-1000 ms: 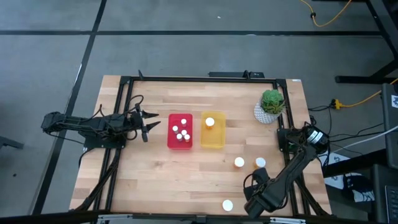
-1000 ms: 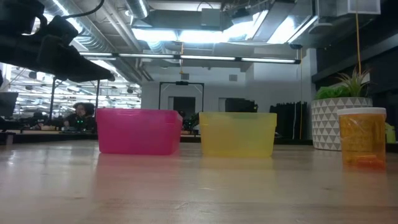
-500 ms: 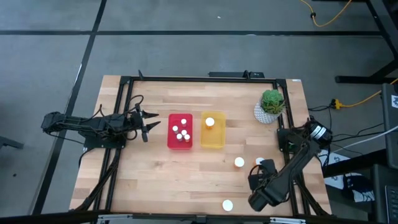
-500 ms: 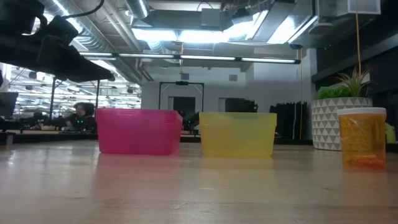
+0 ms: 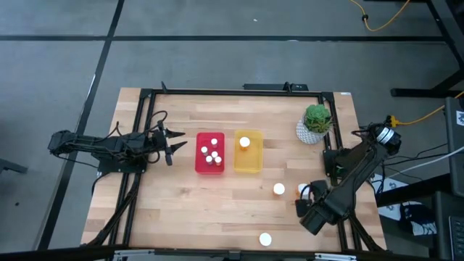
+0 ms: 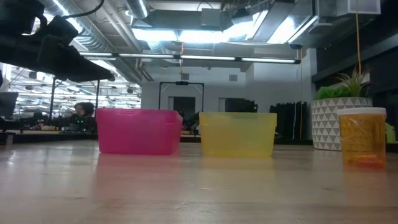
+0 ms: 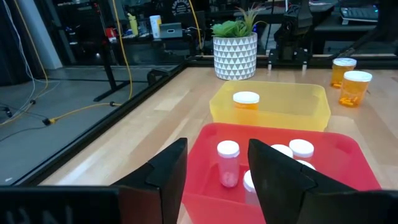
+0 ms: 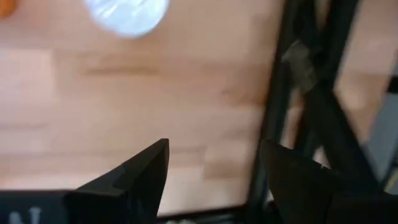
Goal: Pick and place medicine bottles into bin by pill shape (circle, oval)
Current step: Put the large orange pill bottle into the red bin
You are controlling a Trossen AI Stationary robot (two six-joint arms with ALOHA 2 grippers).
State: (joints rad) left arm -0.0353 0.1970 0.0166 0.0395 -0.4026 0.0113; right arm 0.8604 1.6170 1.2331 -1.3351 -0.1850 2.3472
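Note:
A red bin [image 5: 210, 153] holds several white-capped bottles [image 7: 227, 163]. A yellow bin [image 5: 248, 151] to its right holds one orange bottle [image 7: 246, 100]. Loose bottles stand on the table: one [image 5: 279, 189] near the yellow bin, one [image 5: 265, 238] by the near edge, and one [image 5: 303, 188] partly under my right gripper. My right gripper [image 5: 305, 194] is open above the table beside that bottle, whose white cap [image 8: 127, 12] shows in the right wrist view. My left gripper [image 5: 174, 148] is open and empty, left of the red bin.
A potted green plant [image 5: 316, 122] stands at the far right. A black frame rail [image 8: 292, 93] runs along the table's right edge, close to my right gripper. In the low view an orange bottle [image 6: 362, 137] stands at the right.
My right gripper has moved from near the table's near edge toward the far and right edges, up to the bottle nearest the right edge. The bottles and bins have stayed in place.

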